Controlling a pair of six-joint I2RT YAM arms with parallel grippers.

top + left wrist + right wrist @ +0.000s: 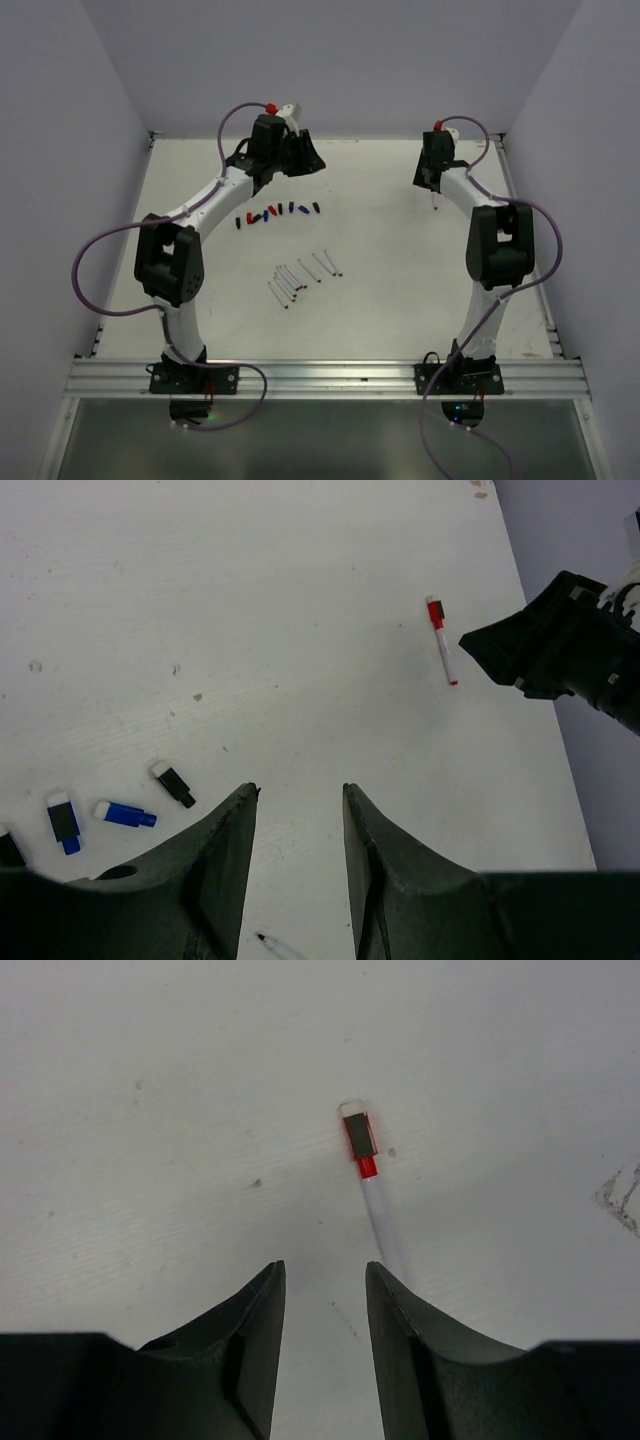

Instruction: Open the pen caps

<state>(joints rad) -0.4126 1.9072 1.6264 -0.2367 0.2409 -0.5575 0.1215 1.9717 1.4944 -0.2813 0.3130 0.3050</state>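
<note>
Red cap [359,1138] still on, one pen [378,1195] lies on the counter [400,300] just ahead of the right gripper [323,1278], whose jaws stand partly apart, holding nothing. Equally parted and empty, the left gripper [298,798] hovers near the row of pulled caps [276,212]; bare pens [300,275] sit grouped closer in, probably sorted to keep finished pieces apart.

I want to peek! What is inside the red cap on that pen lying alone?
The red cap is still on the pen, so whatever it covers is hidden. Only the pen's white body sticks out, lying flat on the table.
</note>
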